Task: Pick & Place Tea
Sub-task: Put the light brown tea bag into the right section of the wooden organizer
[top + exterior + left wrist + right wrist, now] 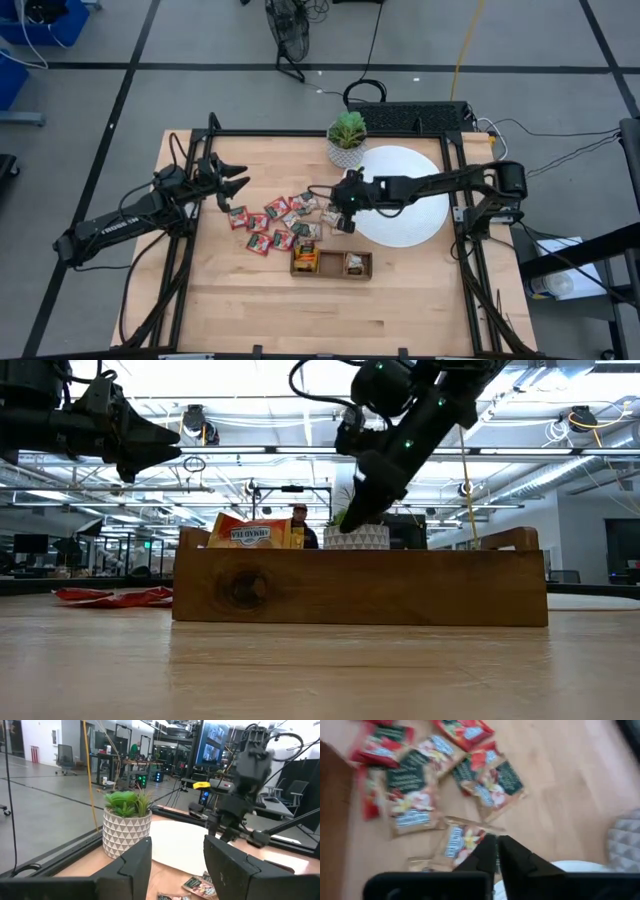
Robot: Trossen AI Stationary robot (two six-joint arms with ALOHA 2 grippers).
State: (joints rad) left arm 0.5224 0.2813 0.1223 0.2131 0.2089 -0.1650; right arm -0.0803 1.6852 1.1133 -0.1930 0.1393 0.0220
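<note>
Desk point(240, 300): you have a pale wooden top, bare along its near edge.
Tray point(331, 263): you see the brown three-compartment wooden tray nearest the front. An orange-yellow packet stands in its left compartment, a pale one lies in its right compartment, and the middle one is empty.
Tea sachets point(278, 226): you find them loose on the desk just behind the tray and to its left. They are mostly red, some pale with dark print, several overlapping. None lies on the disc.
Right tool point(340, 214): you have it reached across the disc to the right edge of the sachet spread, above the desk. In the right wrist view its fingers point(481, 854) stand almost pressed together, tips just over a pale sachet with a flower print. Nothing is pinched between them. The tips do not touch that sachet.
Left tool point(232, 185): you have it raised over the left of the desk, near the far-left edge of the spread. Its fingers point(135, 862) are spread apart and hold nothing.
White disc point(410, 205): you see it right of the sachets, under the right arm.
Potted plant point(347, 139): it stands at the far side, touching the disc's rim.
</note>
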